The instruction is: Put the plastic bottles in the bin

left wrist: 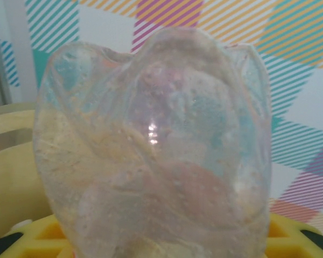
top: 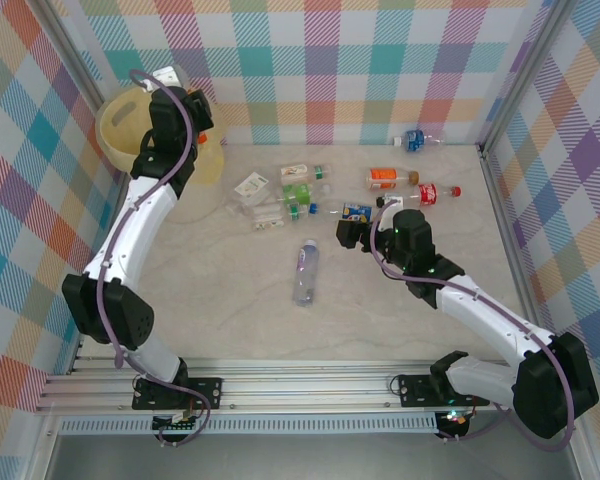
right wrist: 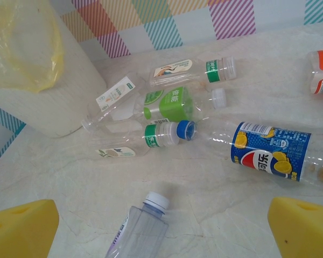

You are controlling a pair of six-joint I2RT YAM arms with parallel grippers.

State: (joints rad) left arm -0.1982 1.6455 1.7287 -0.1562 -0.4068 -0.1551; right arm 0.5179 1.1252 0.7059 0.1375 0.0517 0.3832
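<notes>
While a crushed clear bottle point(left wrist: 151, 150) is held up at the rim of the yellow bin point(top: 130, 125), the other bottles lie on the table point(top: 230, 300).
The left gripper point(left wrist: 161, 244) is clamped on that bottle in the far left corner. The right gripper point(right wrist: 161, 228) stands wide and holds nothing, with a blue-label bottle point(right wrist: 272, 150) and a white-capped bottle point(right wrist: 142, 231) under it. Green-label bottles point(right wrist: 167, 105) cluster near the bin. An orange-label bottle point(top: 385, 178), a red-capped bottle point(top: 435, 192) and a blue-capped bottle point(top: 415, 140) lie further right.
</notes>
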